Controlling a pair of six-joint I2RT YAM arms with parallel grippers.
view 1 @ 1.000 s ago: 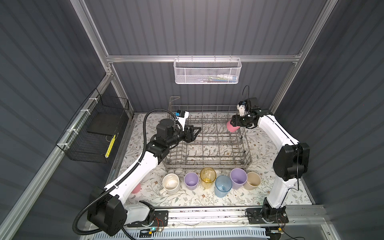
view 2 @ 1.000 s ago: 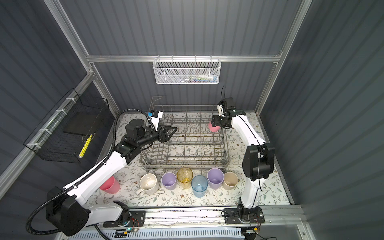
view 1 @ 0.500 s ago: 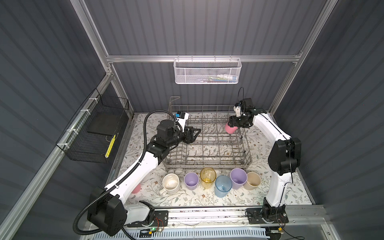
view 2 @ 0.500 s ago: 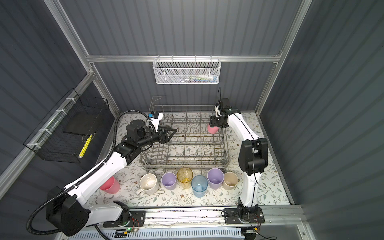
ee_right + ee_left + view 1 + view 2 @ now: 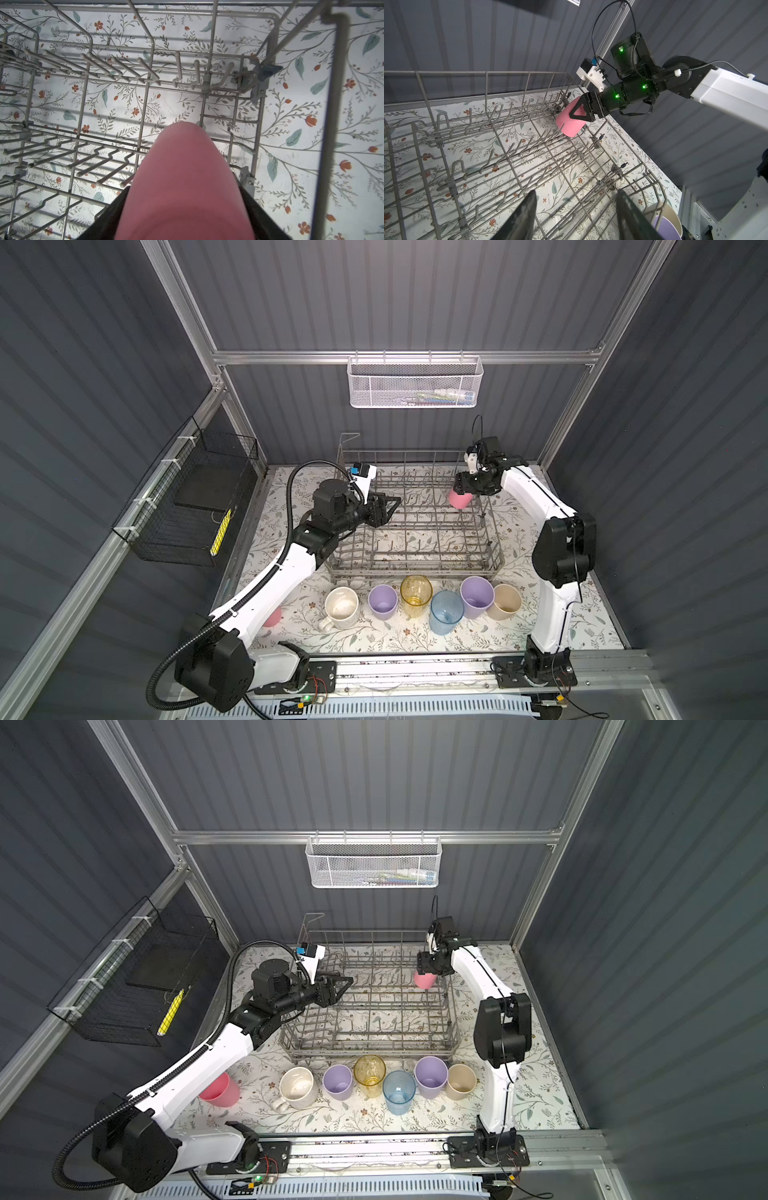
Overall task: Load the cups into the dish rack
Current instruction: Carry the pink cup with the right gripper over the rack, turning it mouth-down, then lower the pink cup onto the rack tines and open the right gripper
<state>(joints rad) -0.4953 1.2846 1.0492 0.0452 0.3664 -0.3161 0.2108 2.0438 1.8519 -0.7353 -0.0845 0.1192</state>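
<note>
The grey wire dish rack [image 5: 415, 569] [image 5: 370, 1050] stands mid-table. My right gripper [image 5: 464, 486] [image 5: 182, 209] is shut on a pink cup [image 5: 459, 500] [image 5: 571, 124] [image 5: 187, 166], held mouth-down just above the tines in the rack's back right corner. My left gripper [image 5: 390, 507] [image 5: 576, 193] hovers open and empty over the rack's left side. In front of the rack stand a cream mug [image 5: 341, 605], a lilac cup [image 5: 383, 600], a yellow tumbler [image 5: 416, 590], a blue tumbler [image 5: 446, 616], another lilac cup [image 5: 477, 600] and a beige cup [image 5: 505, 600]. Another pink cup [image 5: 220, 1090] sits under my left arm.
A white mesh basket [image 5: 415, 383] hangs on the back wall. A black wire basket [image 5: 195, 506] with a yellow item hangs on the left wall. The arms' base rail [image 5: 415, 670] runs along the front edge. Floral table cover [image 5: 552, 626] shows at front right.
My right arm has folded in and carried the pink cup slightly left and lower, toward the rack's back right corner. The left arm has barely moved.
</note>
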